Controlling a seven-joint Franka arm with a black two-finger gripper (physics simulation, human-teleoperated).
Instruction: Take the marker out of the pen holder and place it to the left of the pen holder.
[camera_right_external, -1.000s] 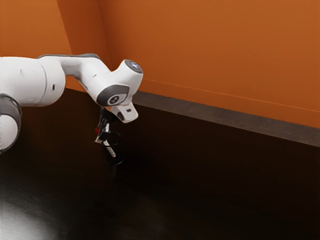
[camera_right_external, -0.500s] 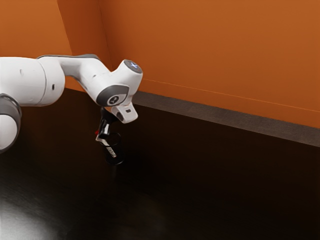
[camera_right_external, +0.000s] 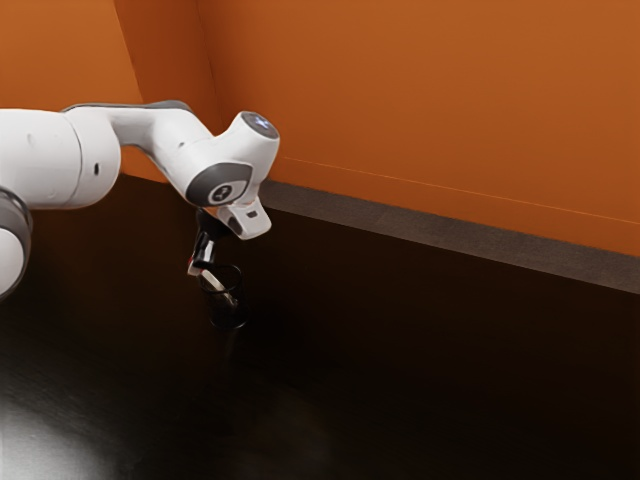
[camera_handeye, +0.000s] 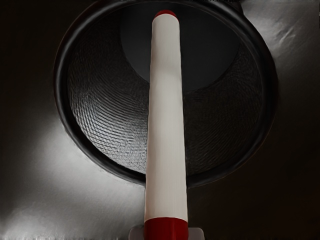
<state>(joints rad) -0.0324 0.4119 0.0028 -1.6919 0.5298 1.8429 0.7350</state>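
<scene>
I see the jaws of my gripper (camera_right_external: 198, 267) closed to the thickness of the marker (camera_handeye: 166, 120), one on each side of its red end, holding it. From the jaws, the white body goes slanting down into the pen holder (camera_handeye: 100, 115), its other end inside. The holder is upright, just below the jaws, on the dark table (camera_right_external: 400, 370). Well beyond them is the orange wall (camera_right_external: 430, 110).
</scene>
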